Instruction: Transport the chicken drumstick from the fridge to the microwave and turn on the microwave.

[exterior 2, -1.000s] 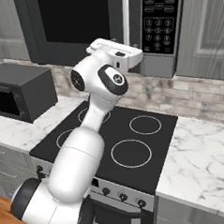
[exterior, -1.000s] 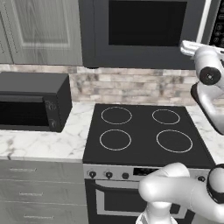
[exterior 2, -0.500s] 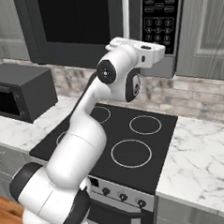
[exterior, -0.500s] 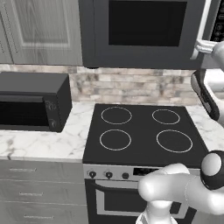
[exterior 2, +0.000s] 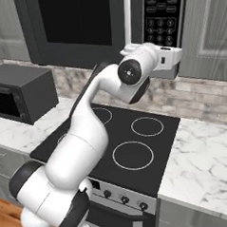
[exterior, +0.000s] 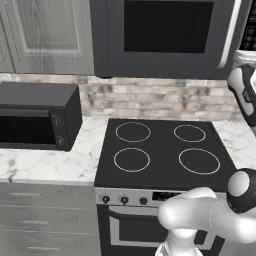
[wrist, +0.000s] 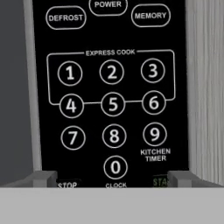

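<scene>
Hand closes in on the keypad now: over the last second the arm has swung right, from in front of the door to just under the microwave buttons. Gripper is spread wide, holding nothing, its tips framing the bottom row, stop at one side, the green start key at the other. Door is shut, window black, so the drumstick can't be seen; presumably inside. Start press looks to be what's left.

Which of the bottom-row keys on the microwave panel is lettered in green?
The start key, at the bottom right of the button panel. STOP and CLOCK beside it are lettered white.
</scene>
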Tool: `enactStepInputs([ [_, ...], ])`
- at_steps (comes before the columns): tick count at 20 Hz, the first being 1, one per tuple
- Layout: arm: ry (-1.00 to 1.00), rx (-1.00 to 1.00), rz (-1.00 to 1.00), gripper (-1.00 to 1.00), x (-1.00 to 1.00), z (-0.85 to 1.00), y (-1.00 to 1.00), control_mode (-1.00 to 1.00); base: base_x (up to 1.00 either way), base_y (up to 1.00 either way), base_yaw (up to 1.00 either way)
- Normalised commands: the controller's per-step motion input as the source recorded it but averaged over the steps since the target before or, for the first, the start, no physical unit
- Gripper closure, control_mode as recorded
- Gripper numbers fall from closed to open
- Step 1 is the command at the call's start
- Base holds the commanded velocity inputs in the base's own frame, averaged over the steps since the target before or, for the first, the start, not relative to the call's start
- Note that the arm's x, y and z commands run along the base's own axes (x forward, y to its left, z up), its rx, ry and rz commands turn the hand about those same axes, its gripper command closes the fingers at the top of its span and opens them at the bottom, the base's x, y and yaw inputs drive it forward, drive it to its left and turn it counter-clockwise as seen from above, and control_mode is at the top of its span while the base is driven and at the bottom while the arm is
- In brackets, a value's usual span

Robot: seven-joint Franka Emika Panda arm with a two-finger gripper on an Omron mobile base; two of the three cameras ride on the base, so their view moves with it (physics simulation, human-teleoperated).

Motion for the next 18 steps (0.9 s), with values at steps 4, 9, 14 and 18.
enactStepInputs([
  [4,0.12,0.00,0.00,-1.00,-0.01,0.02,-0.02,-1.00,0.00,0.00,0.00],
  [9,0.09,0.00,0.00,-1.00,0.00,0.00,0.00,-1.00,0.00,0.00,0.00],
  [14,0.08,0.00,0.00,-1.00,0.01,0.00,0.00,-1.00,0.00,0.00,0.00],
  [18,0.07,0.00,0.00,-1.00,0.00,0.00,0.00,-1.00,0.00,0.00,0.00],
])
